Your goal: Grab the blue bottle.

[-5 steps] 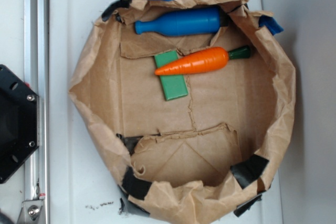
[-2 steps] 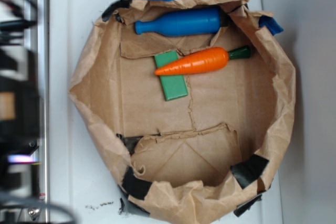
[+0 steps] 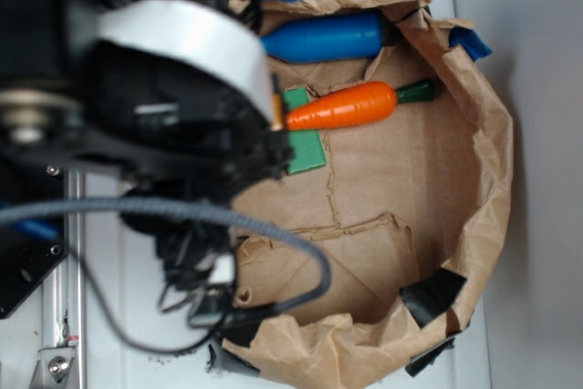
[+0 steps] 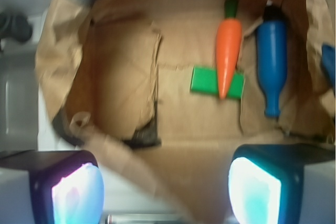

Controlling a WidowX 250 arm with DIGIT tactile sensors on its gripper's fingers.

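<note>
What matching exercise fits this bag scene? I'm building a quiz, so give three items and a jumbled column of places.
Items:
1. blue bottle
2. carrot
3. green block

Places:
A. under another toy's tip
B. against the bag's wall
C. lying across the flat piece

Pairs: 1-B, 2-C, 3-A
</note>
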